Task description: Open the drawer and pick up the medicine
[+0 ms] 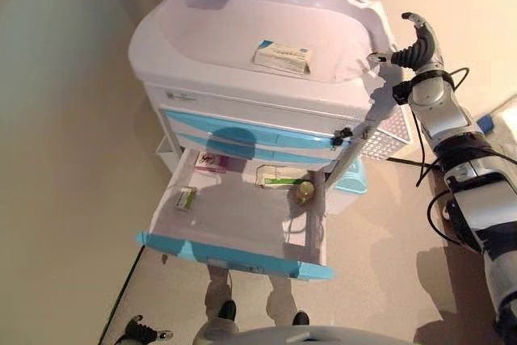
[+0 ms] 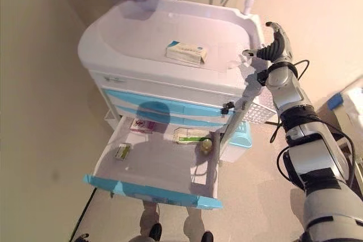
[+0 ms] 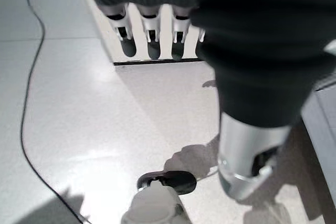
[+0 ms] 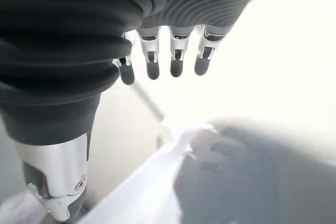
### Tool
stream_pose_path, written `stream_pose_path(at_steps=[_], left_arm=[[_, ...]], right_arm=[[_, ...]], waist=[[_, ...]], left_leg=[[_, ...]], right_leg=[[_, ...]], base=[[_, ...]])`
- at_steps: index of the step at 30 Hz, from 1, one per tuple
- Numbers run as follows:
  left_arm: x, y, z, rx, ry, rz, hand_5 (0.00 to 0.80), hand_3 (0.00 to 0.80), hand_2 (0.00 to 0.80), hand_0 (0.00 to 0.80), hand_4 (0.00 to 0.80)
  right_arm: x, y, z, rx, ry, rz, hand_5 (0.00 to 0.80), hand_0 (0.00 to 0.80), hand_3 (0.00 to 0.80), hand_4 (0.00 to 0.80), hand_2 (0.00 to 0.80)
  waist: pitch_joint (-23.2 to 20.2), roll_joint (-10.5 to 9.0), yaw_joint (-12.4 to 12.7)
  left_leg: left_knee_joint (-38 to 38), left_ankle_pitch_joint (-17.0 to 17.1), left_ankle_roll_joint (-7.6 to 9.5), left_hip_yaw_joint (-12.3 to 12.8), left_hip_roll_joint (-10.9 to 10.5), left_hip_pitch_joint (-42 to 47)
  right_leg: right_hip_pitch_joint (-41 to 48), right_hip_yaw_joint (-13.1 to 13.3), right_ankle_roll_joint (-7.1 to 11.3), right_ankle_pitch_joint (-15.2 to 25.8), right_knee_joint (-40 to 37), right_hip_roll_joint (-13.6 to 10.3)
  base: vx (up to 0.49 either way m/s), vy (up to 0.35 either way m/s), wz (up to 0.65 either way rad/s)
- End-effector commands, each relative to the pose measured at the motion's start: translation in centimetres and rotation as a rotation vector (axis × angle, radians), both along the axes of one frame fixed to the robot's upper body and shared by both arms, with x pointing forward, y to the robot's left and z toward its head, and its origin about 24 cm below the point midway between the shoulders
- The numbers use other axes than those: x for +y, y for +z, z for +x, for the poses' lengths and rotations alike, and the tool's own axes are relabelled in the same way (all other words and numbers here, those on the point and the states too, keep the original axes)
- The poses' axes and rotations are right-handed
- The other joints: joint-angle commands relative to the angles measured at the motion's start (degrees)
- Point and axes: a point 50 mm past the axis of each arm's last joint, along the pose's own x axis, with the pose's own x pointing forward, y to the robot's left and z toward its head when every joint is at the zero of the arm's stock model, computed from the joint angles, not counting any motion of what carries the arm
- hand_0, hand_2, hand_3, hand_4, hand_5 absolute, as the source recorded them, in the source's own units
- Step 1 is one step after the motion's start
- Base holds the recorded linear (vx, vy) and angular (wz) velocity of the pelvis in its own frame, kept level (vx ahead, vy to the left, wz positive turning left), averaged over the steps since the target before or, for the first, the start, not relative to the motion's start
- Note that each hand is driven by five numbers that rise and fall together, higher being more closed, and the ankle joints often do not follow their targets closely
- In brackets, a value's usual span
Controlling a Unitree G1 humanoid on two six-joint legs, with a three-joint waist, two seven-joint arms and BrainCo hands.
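Note:
A white cart (image 1: 210, 30) has blue-fronted drawers. Its lowest drawer (image 1: 234, 253) is pulled wide open. Inside lie a pink box (image 1: 212, 161), a green-and-white box (image 1: 279, 175), a small green box (image 1: 187, 197) and a round jar (image 1: 304, 191). Another medicine box (image 1: 283, 57) lies on the cart's top tray. My right hand (image 1: 416, 42) is raised beside the tray's right rear corner, fingers straight and empty; it also shows in the right wrist view (image 4: 163, 61). My left hand (image 3: 157, 40) hangs low over the floor, fingers straight, holding nothing.
The two upper drawers (image 1: 242, 131) are shut. A grey slanted rod (image 1: 355, 151) and a perforated side basket (image 1: 389, 135) sit on the cart's right side. A wall runs along the left. A black cable (image 3: 26, 103) lies on the floor.

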Motion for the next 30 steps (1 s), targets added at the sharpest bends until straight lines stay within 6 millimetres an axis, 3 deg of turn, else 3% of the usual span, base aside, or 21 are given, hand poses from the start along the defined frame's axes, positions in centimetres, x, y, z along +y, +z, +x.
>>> stream_pose_path(at_steps=[1, 6, 9, 15, 19, 30], left_arm=[[1.1, 0.4, 0.2, 0.001, 0.051, 0.026, 0.0, 0.0, 0.0, 0.0, 0.0], [0.9, 0.2, -0.2, 0.011, 0.062, 0.021, 0.0, 0.0, 0.0, 0.0, 0.0], [0.8, 0.2, -0.4, 0.013, 0.07, 0.016, 0.0, 0.0, 0.0, 0.0, 0.0], [0.7, 0.2, 0.1, -0.019, 0.073, 0.001, 0.0, 0.0, 0.0, 0.0, 0.0], [0.5, 0.5, 1.1, -0.093, 0.083, -0.038, 0.0, 0.0, 0.0, 0.0, 0.0], [-0.3, 1.0, 3.1, -0.189, 0.042, -0.074, 0.0, 0.0, 0.0, 0.0, 0.0]], right_arm=[[-1.3, 2.3, -1.1, -0.138, -0.008, 0.017, 0.0, 0.0, 0.0, 0.0, 0.0], [-1.9, 1.4, -2.1, -0.163, -0.006, 0.045, 0.0, 0.0, 0.0, 0.0, 0.0], [-2.7, -0.1, -2.8, -0.149, -0.023, 0.077, 0.0, 0.0, 0.0, 0.0, 0.0], [-4.1, -3.7, -3.9, -0.069, -0.069, 0.13, 0.0, 0.0, 0.0, 0.0, 0.0], [-5.0, -8.2, -5.3, 0.054, -0.109, 0.162, 0.0, 0.0, 0.0, 0.0, 0.0], [-5.7, -14.4, -7.9, 0.237, -0.16, 0.208, 0.0, 0.0, 0.0, 0.0, 0.0]], waist=[[-1.3, -1.16, 0.3], [-1.8, -0.65, -0.4], [-1.9, -0.28, -0.8], [-2.1, 0.27, -1.4], [-2.0, 1.14, -1.8], [-1.3, 2.46, -2.8]], left_leg=[[-1.3, 0.0, 1.86, -0.5, -2.4, -1.3], [-1.3, -0.2, 1.82, 0.1, -2.3, -0.8], [-1.3, -0.3, 1.81, 0.5, -2.2, -0.5], [-1.3, -0.4, 1.81, 0.9, -2.2, -0.2], [-1.3, -0.4, 1.88, 1.3, -2.2, 0.0], [-1.3, -0.4, 2.0, 1.9, -2.3, 0.2]], right_leg=[[-0.2, -0.7, 3.81, -0.1, 1.6, -0.9], [0.1, -0.2, 3.75, -0.1, 1.4, -0.8], [0.2, 0.1, 3.78, 0.0, 1.3, -0.8], [0.4, 0.3, 3.76, -0.1, 1.2, -0.8], [0.4, 0.4, 3.76, -0.1, 1.3, -0.9], [0.2, 1.1, 3.84, 0.1, 1.2, -1.0]], base=[[0.004, -0.002, -0.05], [0.003, -0.003, -0.07], [-0.008, -0.007, -0.08], [-0.006, -0.005, -0.04], [-0.009, -0.002, -0.02], [-0.005, 0.0, -0.02]])
